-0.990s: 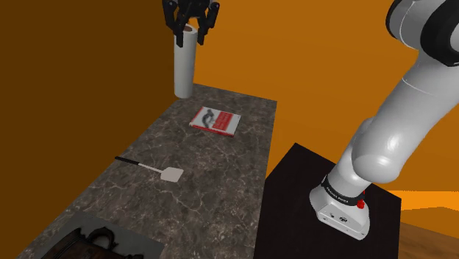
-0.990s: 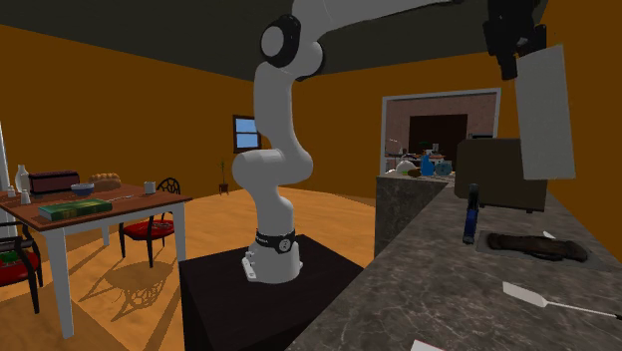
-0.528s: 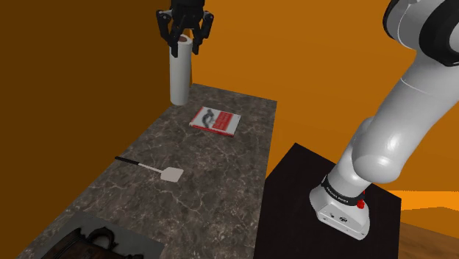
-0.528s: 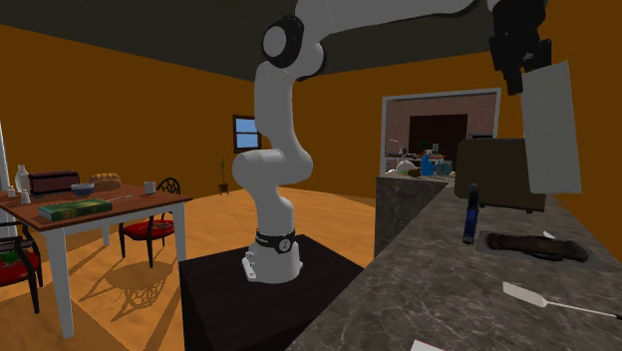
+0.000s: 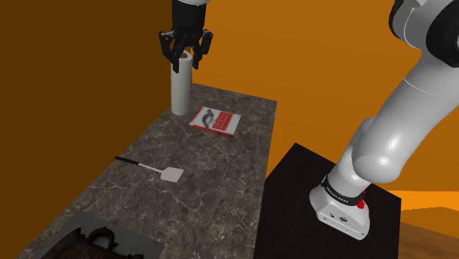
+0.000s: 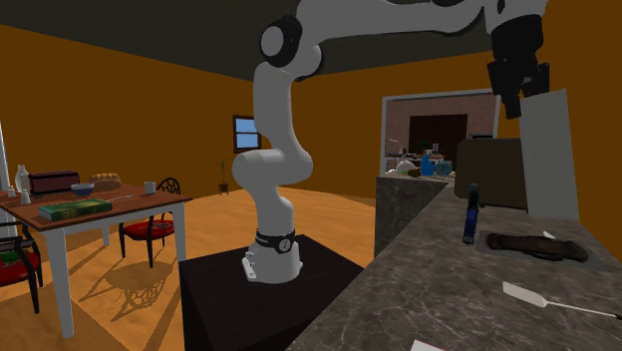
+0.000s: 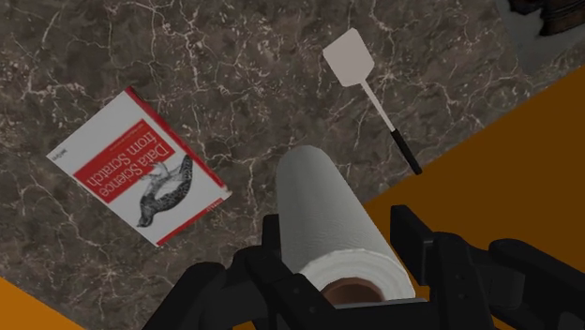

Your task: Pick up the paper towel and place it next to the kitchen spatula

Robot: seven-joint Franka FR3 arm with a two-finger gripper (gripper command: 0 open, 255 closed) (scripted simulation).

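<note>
While the gripper (image 5: 184, 66) clasps one paper towel (image 5: 180, 92), one spatula (image 5: 172, 174) — one book (image 5: 215, 120) — lie flat.

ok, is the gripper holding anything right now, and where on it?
Yes. The gripper is shut on the upright paper towel roll, its fingers clasping opposite sides of the roll's top end.

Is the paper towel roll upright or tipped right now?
Upright: the paper towel roll runs vertically over the counter, gripper clasping its top end.

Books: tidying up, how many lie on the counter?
1: a red-and-white book, flat on the counter beside the paper towel roll that the gripper clasps. None looks hidden.
</note>
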